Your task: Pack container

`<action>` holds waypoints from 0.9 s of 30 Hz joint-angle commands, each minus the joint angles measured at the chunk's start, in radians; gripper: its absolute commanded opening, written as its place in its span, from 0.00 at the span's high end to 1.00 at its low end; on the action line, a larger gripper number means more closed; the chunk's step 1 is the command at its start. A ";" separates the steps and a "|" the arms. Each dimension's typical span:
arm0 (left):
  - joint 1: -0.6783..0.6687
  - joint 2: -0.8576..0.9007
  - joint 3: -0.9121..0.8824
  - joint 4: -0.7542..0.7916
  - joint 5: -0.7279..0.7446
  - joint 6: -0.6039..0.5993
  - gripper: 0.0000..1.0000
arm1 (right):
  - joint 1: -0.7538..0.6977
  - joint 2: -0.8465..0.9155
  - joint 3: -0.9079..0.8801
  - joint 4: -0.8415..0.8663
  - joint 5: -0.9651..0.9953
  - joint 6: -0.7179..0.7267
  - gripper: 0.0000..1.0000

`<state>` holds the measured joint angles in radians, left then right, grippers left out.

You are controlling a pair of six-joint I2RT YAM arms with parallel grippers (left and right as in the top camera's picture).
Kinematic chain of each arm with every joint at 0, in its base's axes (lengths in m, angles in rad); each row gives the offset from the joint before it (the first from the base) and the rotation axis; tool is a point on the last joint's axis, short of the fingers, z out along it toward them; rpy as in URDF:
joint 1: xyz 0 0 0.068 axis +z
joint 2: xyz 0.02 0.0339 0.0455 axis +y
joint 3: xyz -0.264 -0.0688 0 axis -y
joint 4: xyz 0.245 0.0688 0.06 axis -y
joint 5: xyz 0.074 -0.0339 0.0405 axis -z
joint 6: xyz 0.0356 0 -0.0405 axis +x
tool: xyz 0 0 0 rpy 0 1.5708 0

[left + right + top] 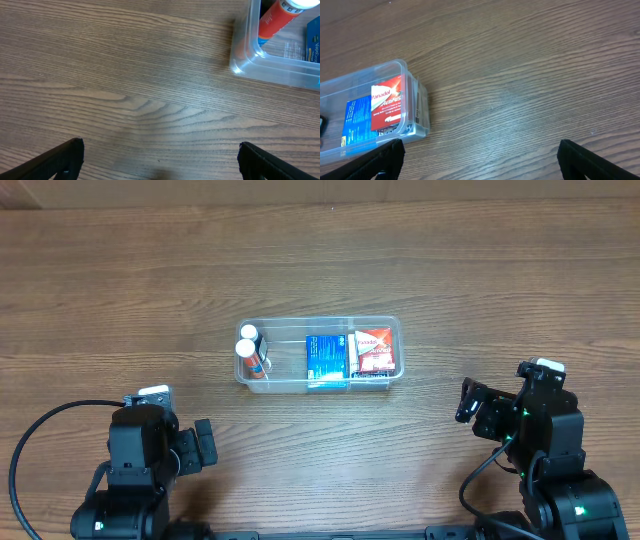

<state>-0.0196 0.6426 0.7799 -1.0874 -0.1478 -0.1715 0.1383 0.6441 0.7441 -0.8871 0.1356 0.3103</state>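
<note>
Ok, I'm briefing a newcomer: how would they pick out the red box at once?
Find the clear container on the wooden table. Inside, at its right end, lies the red-and-white box, next to a blue box; only it is red and reads Panadol.

From my station I count one container (290, 362), two bottles (246, 348) (249, 332), one blue box (326, 358) and one red box (373, 350).

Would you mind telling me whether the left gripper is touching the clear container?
Apart. The left wrist view shows the left gripper open low in the frame, with a stretch of bare table between it and the container.
</note>
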 commanded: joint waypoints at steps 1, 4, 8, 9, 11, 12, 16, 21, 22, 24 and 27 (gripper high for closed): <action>0.004 -0.001 -0.008 0.000 -0.016 0.026 0.00 | 0.003 -0.002 -0.003 0.002 0.010 0.004 0.00; 0.004 -0.001 -0.008 0.000 -0.016 0.026 0.00 | 0.003 -0.002 -0.003 0.002 0.010 0.004 0.00; 0.004 -0.001 -0.008 0.000 -0.016 0.026 0.00 | 0.003 -0.023 -0.003 -0.002 0.010 0.004 0.00; 0.004 -0.001 -0.008 0.000 -0.016 0.026 0.00 | 0.003 -0.023 -0.003 -0.002 0.010 0.004 0.00; 0.004 -0.001 -0.008 0.000 -0.016 0.026 0.00 | 0.003 -0.026 -0.003 -0.005 0.011 0.003 0.00; 0.004 -0.001 -0.008 0.000 -0.016 0.026 0.00 | 0.003 -0.030 -0.003 -0.013 0.011 -0.004 0.00; 0.004 -0.001 -0.008 0.000 -0.016 0.026 0.00 | 0.003 -0.080 -0.042 0.021 0.011 -0.004 0.00; 0.004 -0.001 -0.008 0.000 -0.016 0.026 0.00 | 0.003 -0.255 -0.255 0.216 0.000 -0.008 0.00; 0.004 -0.001 -0.008 0.000 -0.016 0.026 0.00 | 0.003 -0.303 -0.307 0.258 -0.017 -0.021 0.00; 0.004 -0.001 -0.008 0.000 -0.016 0.026 0.00 | 0.003 -0.416 -0.415 0.358 -0.085 -0.083 0.00; 0.004 -0.001 -0.008 0.000 -0.016 0.026 0.00 | 0.003 -0.567 -0.525 0.456 -0.156 -0.141 0.00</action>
<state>-0.0196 0.6426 0.7769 -1.0889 -0.1547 -0.1715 0.1383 0.1986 0.2981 -0.4919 0.0673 0.2493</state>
